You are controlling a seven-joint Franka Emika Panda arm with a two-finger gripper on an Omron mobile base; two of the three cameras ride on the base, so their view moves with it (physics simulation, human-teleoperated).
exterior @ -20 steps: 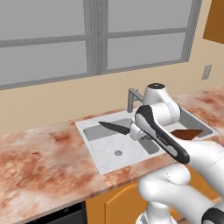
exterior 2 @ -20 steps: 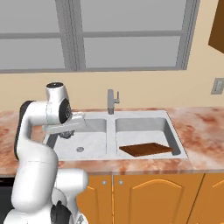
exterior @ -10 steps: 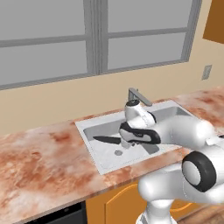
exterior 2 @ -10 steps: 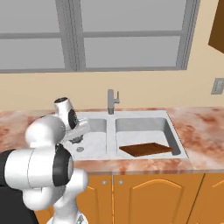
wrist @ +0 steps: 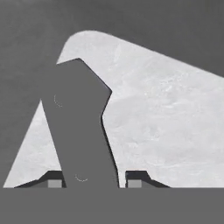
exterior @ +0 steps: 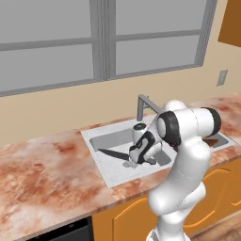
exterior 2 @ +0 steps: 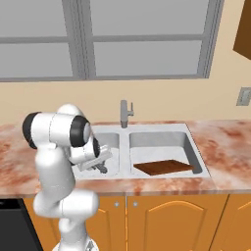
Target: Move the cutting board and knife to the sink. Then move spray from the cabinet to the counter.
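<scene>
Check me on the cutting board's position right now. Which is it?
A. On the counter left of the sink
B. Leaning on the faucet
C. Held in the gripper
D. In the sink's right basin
D: the cutting board lies in the right basin of the sink, apart from the gripper over the left basin.

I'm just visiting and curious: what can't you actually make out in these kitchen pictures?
- Knife: left base view, its handle end is hidden behind the tool.
- Cutting board: in the left base view the arm covers nearly all of it.
- Knife tip: hand view, too close up to tell.
- Sink: in the right base view the arm blocks its left basin.
</scene>
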